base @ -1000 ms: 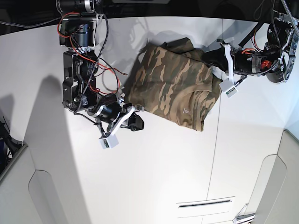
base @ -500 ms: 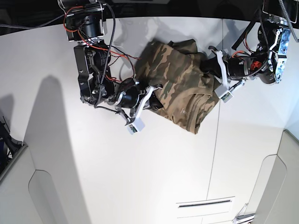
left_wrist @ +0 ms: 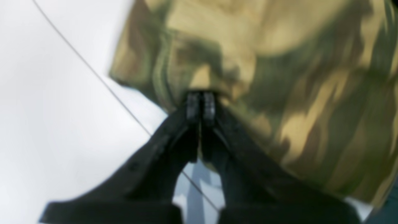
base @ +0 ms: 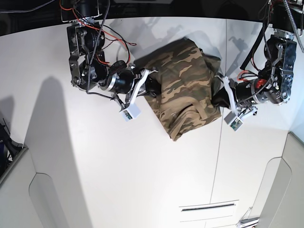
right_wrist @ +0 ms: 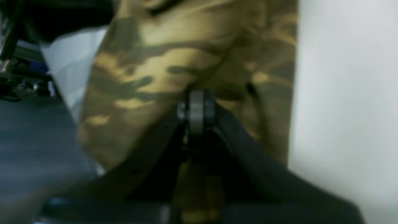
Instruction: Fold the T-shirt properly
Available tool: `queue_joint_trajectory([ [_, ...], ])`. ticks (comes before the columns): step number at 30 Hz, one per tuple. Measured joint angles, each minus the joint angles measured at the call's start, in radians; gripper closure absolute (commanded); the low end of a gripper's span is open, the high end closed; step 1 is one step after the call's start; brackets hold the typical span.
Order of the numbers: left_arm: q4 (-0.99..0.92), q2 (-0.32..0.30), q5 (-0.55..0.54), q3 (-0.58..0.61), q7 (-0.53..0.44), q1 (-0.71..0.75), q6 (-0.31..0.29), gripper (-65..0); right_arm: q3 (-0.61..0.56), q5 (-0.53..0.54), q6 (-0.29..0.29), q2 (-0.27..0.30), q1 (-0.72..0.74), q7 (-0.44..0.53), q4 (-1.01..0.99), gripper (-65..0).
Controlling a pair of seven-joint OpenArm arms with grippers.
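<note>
Shirt's lower end has swung away from the seam; my left fingers have come down along its seam-side edge.
The camouflage T-shirt (base: 185, 78) lies bunched, on the right arm's side of the seam (base: 217, 164), with an edge close to it. Its lower flap now sits farther from that line than half a second ago, so I judge the bundle is turning, not yet settling into a neat fold. My left gripper (left_wrist: 200, 101) is at the cloth beside the seam, fingers narrow, together; my right gripper (right_wrist: 196, 102), likewise closed, is at the shirt's side farther from the seam. I can't tell whether either pinches fabric. I'd square the edges on the surface (base: 142, 180) next; dragging could add creases.
</note>
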Motion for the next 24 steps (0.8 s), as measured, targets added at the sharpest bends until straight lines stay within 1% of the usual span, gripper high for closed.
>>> queue_joint_trajectory([
  [4, 0.0, 0.055, 0.009, 0.0, -0.003, -0.056, -0.002, -1.5, 0.0, 0.029, 0.003, 0.0, -0.052, -0.014, 0.042, 0.0],
  [6, 0.0, 0.062, 0.026, 0.0, 0.0, -0.064, -0.001, -1.5, 0.0, 0.029, 0.003, 0.0, -0.076, -0.017, 0.044, 0.0],
  [8, 0.0, 0.047, 0.029, 0.0, 0.003, -0.064, 0.027, -1.5, 0.0, 0.025, 0.003, 0.0, -0.086, -0.02, 0.043, 0.0],
  [10, 0.0, 0.019, 0.03, 0.0, 0.013, -0.064, 0.053, -1.5, 0.0, 0.024, 0.003, 0.0, -0.084, -0.019, 0.043, 0.0],
  [13, 0.0, -0.031, -0.001, 0.0, 0.013, -0.071, 0.092, -1.5, 0.0, 0.0, 0.003, 0.0, -0.077, 0.017, 0.043, 0.0],
  [15, 0.003, -0.053, -0.042, 0.0, 0.013, -0.078, 0.095, -1.5, 0.0, -0.028, 0.003, 0.0, -0.077, 0.062, 0.044, 0.0],
  [17, 0.006, -0.06, -0.08, -0.014, 0.055, -0.078, 0.09, -1.5, 0.001, -0.067, 0.003, 0.0, -0.077, 0.078, 0.044, 0.0],
  [19, 0.006, -0.06, -0.146, -0.038, 0.11, -0.075, 0.071, -1.5, 0.001, -0.095, 0.003, 0.0, -0.077, 0.114, 0.043, 0.0],
  [21, 0.006, -0.06, -0.243, -0.069, 0.157, -0.07, 0.029, -1.5, 0.001, -0.121, 0.003, 0.0, -0.076, 0.165, 0.043, 0.0],
  [23, 0.006, -0.06, -0.369, -0.109, 0.195, -0.058, -0.021, -1.5, 0.001, -0.172, 0.0, -0.003, -0.068, 0.181, 0.043, 0.0],
  [24, 0.006, -0.06, -0.425, -0.127, 0.207, -0.044, -0.023, -1.5, 0.001, -0.195, -0.002, -0.003, -0.062, 0.182, 0.043, 0.0],
])
